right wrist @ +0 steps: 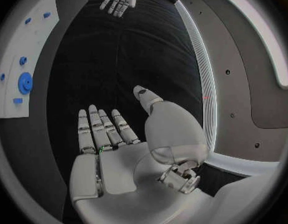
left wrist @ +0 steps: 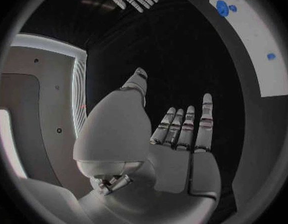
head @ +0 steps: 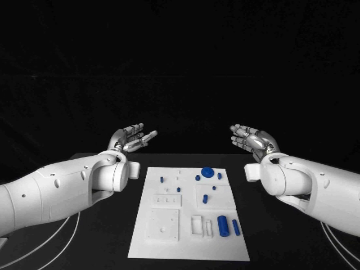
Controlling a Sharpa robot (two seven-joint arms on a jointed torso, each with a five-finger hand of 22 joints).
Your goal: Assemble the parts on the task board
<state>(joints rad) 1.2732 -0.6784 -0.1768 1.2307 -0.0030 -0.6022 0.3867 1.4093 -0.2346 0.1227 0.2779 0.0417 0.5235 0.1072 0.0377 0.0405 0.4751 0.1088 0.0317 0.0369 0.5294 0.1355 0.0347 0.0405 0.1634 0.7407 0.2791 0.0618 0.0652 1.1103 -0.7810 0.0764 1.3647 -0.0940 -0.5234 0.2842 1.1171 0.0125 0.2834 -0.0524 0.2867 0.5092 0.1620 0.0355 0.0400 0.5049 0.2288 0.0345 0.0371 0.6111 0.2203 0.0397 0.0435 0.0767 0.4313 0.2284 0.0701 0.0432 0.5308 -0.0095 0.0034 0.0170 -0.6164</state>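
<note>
Looking down from the head, you see the whole white board (head: 188, 216) flat in the middle of the black table (head: 107, 236), with small blue parts (head: 223, 225) on it. Your wrist views catch just a corner of it. Your left hand (head: 131, 138) and right hand (head: 253, 139) float past the board's far edge, well apart, palms turned inward, fingers spread, holding nothing.

task board (head: 168, 225) mid-table | parts (head: 223, 225) on it | hands flank far end
</note>
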